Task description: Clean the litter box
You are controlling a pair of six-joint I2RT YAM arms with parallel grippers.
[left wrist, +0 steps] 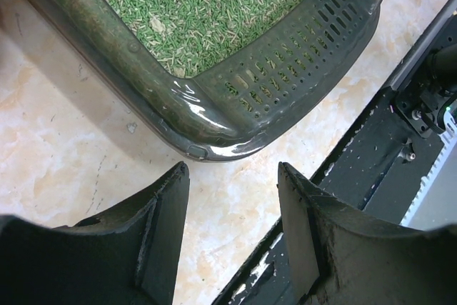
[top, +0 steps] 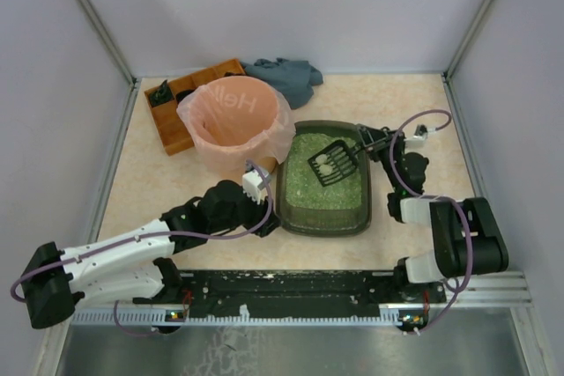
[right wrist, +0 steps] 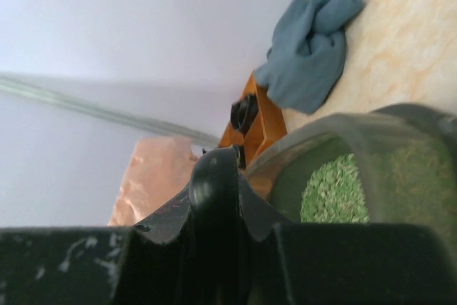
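Currently right claw [top: 368,140] grips scoop [top: 335,165] with two pale clumps [top: 323,163] over litter box [top: 322,228] granules [top: 313,198]; left claw [left wrist: 232,173] wide, empty, near-left corner.

We see a round bin w/ pink plastic bag [top: 218,142], an orange compartmented tray [top: 173,131] behind-left of it, crumpled grey-blue cloth [top: 287,77] nr back wall.

Black scoop [top: 335,167] carrying pale clumps [top: 324,163] above litter box [top: 328,229], pink bin [top: 211,149] alongside
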